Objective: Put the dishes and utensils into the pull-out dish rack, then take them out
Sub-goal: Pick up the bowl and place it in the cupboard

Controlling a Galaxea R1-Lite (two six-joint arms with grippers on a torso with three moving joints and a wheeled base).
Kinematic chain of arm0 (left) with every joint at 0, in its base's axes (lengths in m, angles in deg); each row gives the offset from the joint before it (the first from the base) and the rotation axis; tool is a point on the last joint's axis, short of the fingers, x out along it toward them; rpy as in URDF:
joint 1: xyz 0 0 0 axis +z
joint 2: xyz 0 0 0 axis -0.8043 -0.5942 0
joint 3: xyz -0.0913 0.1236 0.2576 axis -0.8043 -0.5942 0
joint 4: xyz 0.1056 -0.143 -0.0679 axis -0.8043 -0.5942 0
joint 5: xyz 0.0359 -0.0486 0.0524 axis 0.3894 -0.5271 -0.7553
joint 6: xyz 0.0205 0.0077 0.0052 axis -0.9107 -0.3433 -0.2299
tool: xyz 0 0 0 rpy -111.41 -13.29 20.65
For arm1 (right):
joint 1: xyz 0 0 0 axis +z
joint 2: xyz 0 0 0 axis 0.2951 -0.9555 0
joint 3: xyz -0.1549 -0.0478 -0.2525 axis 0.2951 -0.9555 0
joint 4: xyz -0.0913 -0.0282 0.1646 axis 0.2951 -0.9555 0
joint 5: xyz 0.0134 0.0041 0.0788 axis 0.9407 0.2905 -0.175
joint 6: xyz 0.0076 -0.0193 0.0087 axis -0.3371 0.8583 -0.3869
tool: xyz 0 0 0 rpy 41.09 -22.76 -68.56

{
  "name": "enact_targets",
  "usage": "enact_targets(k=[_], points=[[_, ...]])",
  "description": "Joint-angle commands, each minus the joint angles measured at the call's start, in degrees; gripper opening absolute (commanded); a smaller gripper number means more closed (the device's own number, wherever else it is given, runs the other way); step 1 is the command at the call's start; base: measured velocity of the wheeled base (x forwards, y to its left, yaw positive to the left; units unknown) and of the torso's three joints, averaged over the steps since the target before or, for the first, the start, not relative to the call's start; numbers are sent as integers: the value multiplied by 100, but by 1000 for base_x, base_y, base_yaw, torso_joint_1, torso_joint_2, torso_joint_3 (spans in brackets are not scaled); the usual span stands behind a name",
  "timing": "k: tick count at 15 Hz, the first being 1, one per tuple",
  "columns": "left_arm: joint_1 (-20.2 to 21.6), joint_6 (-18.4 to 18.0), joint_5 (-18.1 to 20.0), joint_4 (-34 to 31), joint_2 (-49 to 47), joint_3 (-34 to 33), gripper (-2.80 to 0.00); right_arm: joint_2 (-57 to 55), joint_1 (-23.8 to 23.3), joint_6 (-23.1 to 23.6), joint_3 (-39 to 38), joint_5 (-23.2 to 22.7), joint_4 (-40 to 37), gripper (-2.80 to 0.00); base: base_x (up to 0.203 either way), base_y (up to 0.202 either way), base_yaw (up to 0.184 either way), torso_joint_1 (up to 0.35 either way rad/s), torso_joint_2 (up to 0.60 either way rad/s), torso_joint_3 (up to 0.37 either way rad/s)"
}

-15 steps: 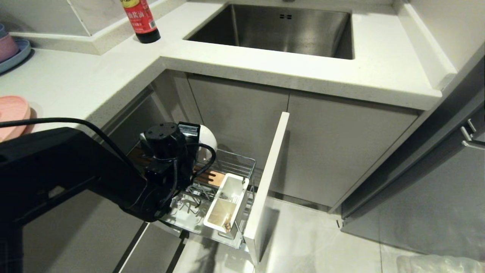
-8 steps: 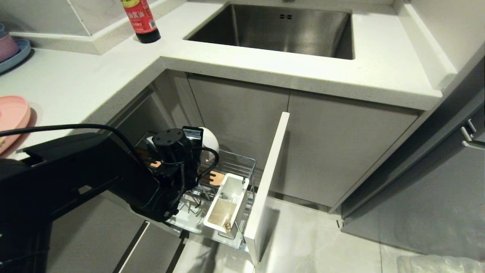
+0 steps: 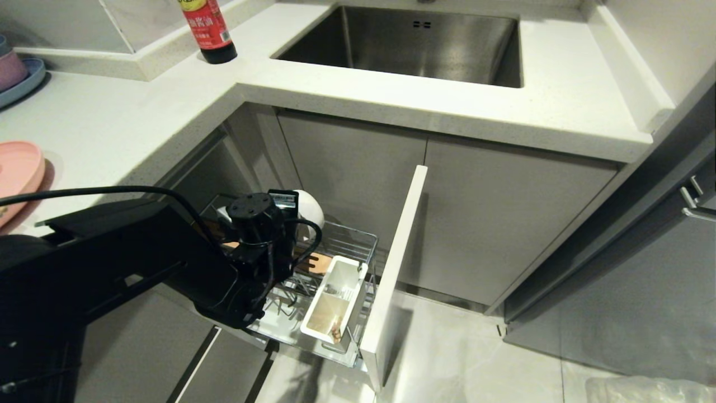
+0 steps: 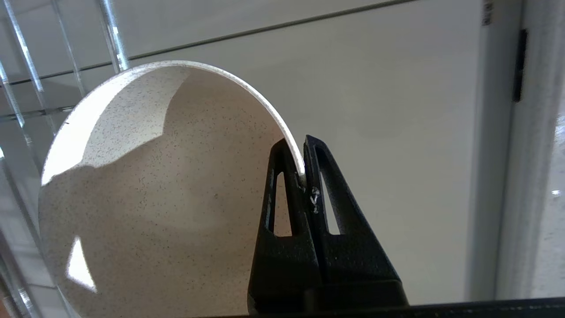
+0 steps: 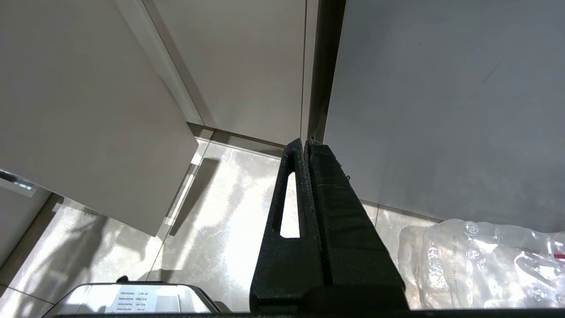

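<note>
Left gripper (image 4: 303, 176) pinches the bowl's (image 4: 150, 190) rim, one finger inside, one outside, jaws pressed tight on the thin edge. The bowl stands on edge, its speckled hollow facing the wrist camera. From the head view, it sits at the rack's (image 3: 358, 246) far end, at the arm's 1 o'clock, over the wooden board (image 3: 316, 261). The white caddy (image 3: 335, 302) lies at the bowl's 5 o'clock, against the front panel. The pink plate (image 3: 19, 168) rests on the counter at 9 o'clock. Right gripper (image 5: 305, 148) hangs over the floor, fingers pressed together, empty
</note>
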Motion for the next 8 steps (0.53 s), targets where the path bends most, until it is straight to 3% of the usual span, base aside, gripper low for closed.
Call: enact_targets(k=[1,8], points=[[24,49,-19,50,-2,-3,-280,-1,2,0,4,-2,0,-280,0,0,0,0,0,0],[68,225,-54,23,-130,-46,-280,6,2,0,0,-2,0,-280,0,0,0,0,0,0]])
